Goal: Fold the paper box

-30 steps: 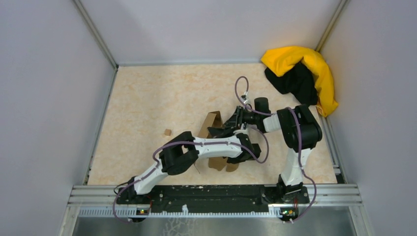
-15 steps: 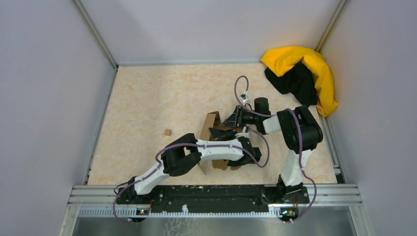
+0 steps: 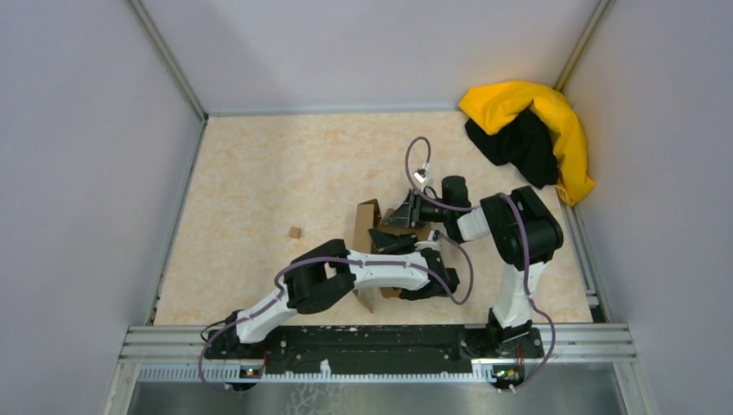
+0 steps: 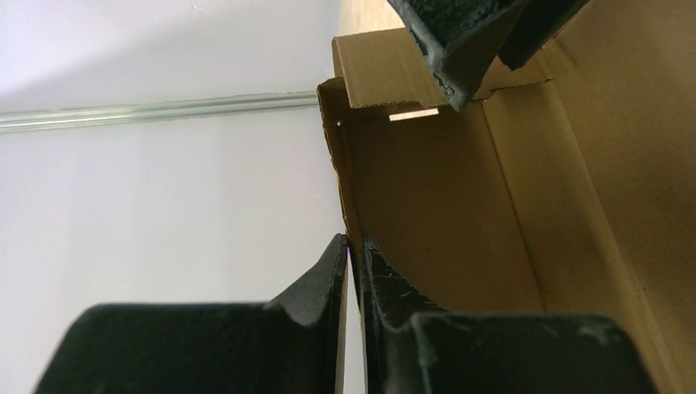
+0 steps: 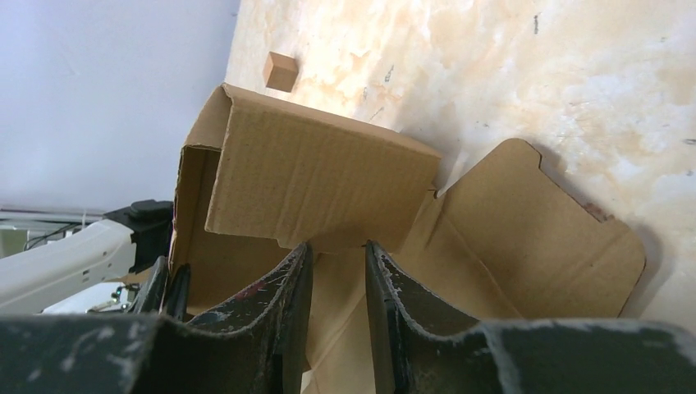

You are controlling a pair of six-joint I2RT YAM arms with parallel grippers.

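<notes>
The left claw (image 4: pixel 354 246) is almost fully closed and pinches a thin side wall of the box (image 4: pixel 443 213). The edge of this wall goes straight between its two fingers, and the wall stands upright. The right claw (image 5: pixel 336 249) is only a little open, with a narrow gap between its fingers. Its tips are inside the box, just under the edge of an end flap that is folded inward. Through the gap only the floor of the box shows, so this claw seems to hold nothing. Whether the tips touch the flap, I cannot tell. In the left wrist view the same tips come in from above, just beside a small tab at the far corner of the box.

The box is half made. One long wall and one end are raised, and a wide panel with rounded corners lies flat on the table (image 3: pixel 259 173). From above, the box is between both claws, partly hidden under the left arm (image 3: pixel 380 264). A small brown cube lies left of the box, apart from it. The cloth (image 3: pixel 529 130) is behind the box to the right, well apart, in the corner.
</notes>
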